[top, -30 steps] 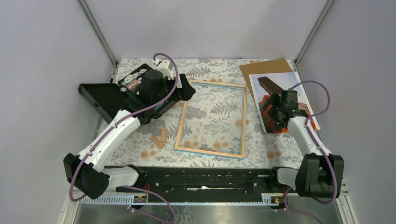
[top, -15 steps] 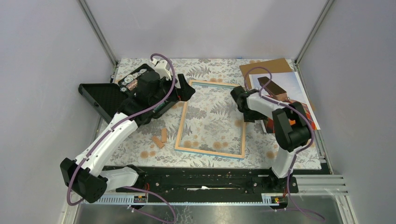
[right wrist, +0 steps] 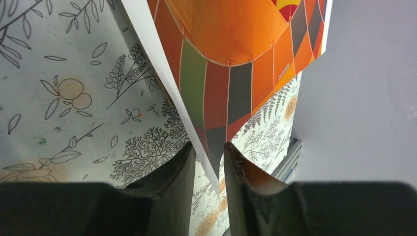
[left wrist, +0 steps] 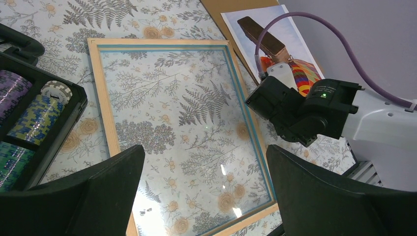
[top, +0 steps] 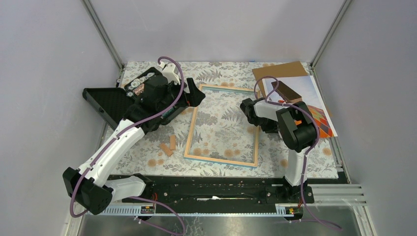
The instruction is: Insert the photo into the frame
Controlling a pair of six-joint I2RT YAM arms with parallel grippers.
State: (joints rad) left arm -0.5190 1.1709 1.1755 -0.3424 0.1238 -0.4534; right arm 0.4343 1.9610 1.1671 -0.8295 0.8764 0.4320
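The frame (top: 191, 132) lies flat at the centre of the top view, wood rim up. The photo (top: 306, 91) sits at upper right, near it. One corner passes between the narrowed fingers of the right gripper (right wrist: 207, 147) — pinched or not, I cannot tell. The left gripper (left wrist: 205, 150) gapes wide, holding nothing.

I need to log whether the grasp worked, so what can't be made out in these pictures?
Right wrist view: whether the right tool pinches the photo; its fingers hide the contact.
Top view: the photo's near-left corner, covered by the right arm.
Left wrist view: the frame, its lower rim behind the left tool and its fingers and cut by the bottom edge; the black case, cut by the left edge.
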